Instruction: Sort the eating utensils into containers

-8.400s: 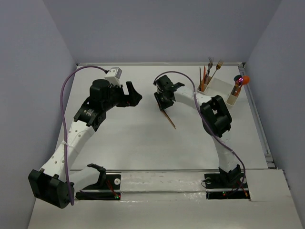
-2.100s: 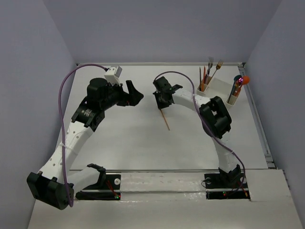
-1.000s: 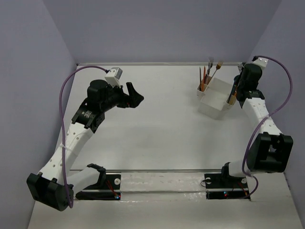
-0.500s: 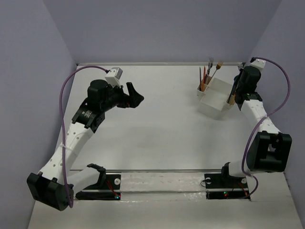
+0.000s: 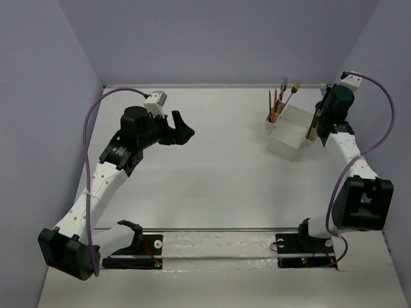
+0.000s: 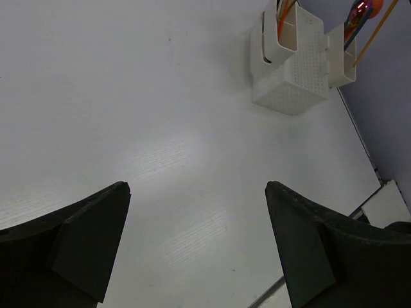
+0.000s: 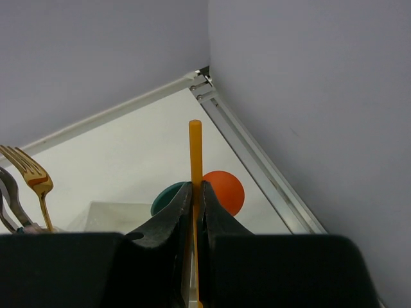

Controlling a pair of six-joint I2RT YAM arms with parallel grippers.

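The containers are a white bin (image 5: 290, 131) with small white cups at its ends, at the far right of the table. The left cup (image 5: 273, 119) holds upright forks and sticks (image 5: 281, 93), among them a gold fork (image 7: 33, 181). My right gripper (image 5: 318, 122) is over the right cup (image 5: 311, 136) and shut on a thin orange stick (image 7: 195, 154) held upright; an orange spoon (image 7: 226, 191) and a teal spoon (image 7: 167, 199) stand just behind it. My left gripper (image 5: 184, 130) is open and empty above the table's left-middle. The bin also shows in the left wrist view (image 6: 292, 80).
A metal rail (image 7: 257, 163) runs along the table's right edge, close to the right wall. The back wall stands just behind the containers. Bare white tabletop (image 6: 160, 128) lies below my left gripper (image 6: 196, 187).
My right gripper has carried the orange stick from the middle of the table over to the right cup. In the last second it has barely shifted. The left arm has stayed put.
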